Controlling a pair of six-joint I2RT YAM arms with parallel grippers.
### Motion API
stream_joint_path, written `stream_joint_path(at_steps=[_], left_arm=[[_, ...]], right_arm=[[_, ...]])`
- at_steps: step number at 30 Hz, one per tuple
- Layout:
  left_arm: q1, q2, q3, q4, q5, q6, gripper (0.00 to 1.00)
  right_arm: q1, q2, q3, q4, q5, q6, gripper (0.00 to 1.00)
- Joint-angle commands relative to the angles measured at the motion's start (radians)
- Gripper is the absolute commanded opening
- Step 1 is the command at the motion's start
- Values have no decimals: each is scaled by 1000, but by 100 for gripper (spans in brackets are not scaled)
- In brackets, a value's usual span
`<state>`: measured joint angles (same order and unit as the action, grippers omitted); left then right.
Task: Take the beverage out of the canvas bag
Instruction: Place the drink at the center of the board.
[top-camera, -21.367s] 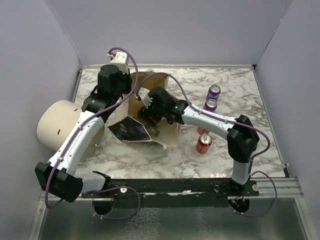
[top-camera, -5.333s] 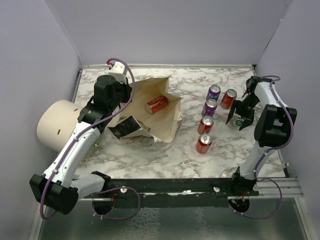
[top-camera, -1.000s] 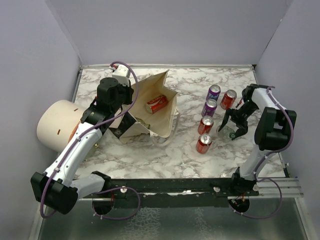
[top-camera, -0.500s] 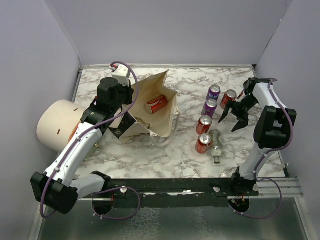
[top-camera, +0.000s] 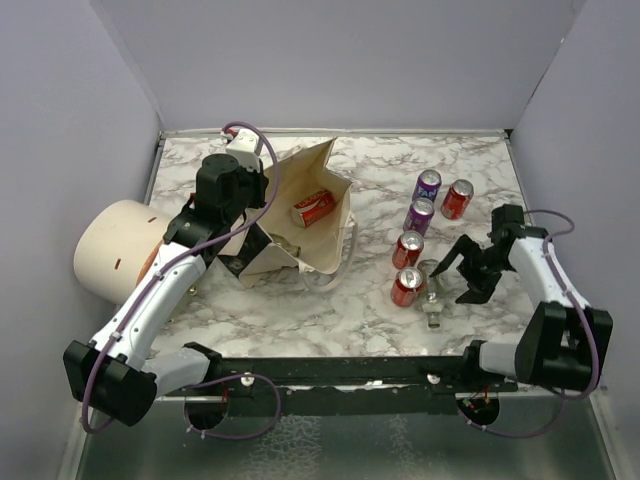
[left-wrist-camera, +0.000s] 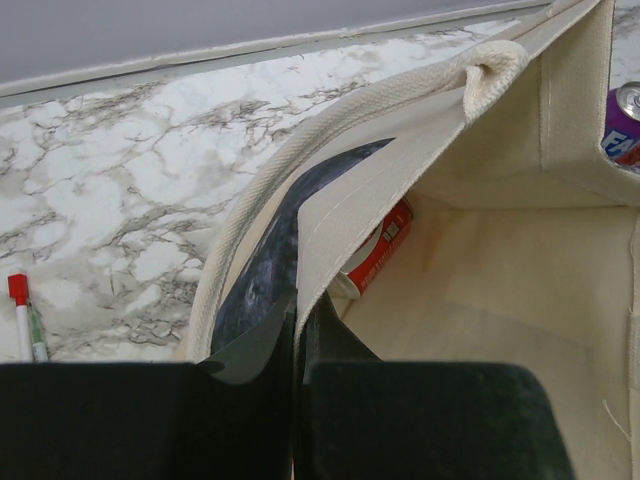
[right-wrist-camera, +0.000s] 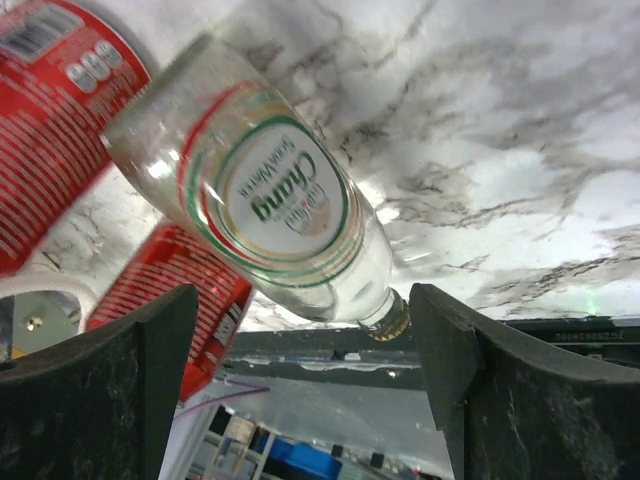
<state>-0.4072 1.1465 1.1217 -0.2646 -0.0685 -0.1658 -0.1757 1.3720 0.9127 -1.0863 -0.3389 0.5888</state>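
Observation:
The cream canvas bag (top-camera: 325, 235) lies open at mid-left of the table, and a red can (top-camera: 313, 208) lies inside it. My left gripper (top-camera: 262, 197) is shut on the bag's upper edge. In the left wrist view, the cloth edge (left-wrist-camera: 330, 215) runs pinched between my gripper's (left-wrist-camera: 298, 325) jaws, with the red can (left-wrist-camera: 378, 258) beyond. A clear glass bottle (top-camera: 431, 292) lies on its side on the marble. My right gripper (top-camera: 458, 277) hovers open just right of it. The right wrist view shows the bottle (right-wrist-camera: 265, 185) ahead of my open right gripper (right-wrist-camera: 300, 310), untouched.
Two purple cans (top-camera: 428, 184) (top-camera: 418, 215) and three red cans (top-camera: 458, 198) (top-camera: 408, 250) (top-camera: 405, 287) stand right of the bag. A big cream cylinder (top-camera: 112, 250) lies at the left edge. A red-capped pen (left-wrist-camera: 19, 312) lies on the marble. Grey walls enclose the table.
The bottle left my right gripper and fell on its side by the front red can. The gripper rose, then came forward and down beside it, jaws wider. The left arm held still.

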Motion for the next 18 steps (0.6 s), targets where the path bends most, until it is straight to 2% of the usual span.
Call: stream_joint_path(at_steps=[1, 4, 7, 14, 18], left_arm=[[-1, 15, 29, -21, 9, 5, 0], [-1, 19, 37, -29, 16, 0, 0], [-2, 22, 44, -34, 28, -11, 0], [-1, 31, 60, -36, 42, -31, 0], [-1, 30, 70, -51, 44, -28, 0]], right_arm=[[4, -231, -149, 198, 13, 89, 87], [4, -375, -212, 244, 49, 27, 86], [4, -471, -254, 266, 3, 4, 86], [4, -474, -338, 174, -9, 25, 84], [4, -470, -356, 196, -44, -20, 81]])
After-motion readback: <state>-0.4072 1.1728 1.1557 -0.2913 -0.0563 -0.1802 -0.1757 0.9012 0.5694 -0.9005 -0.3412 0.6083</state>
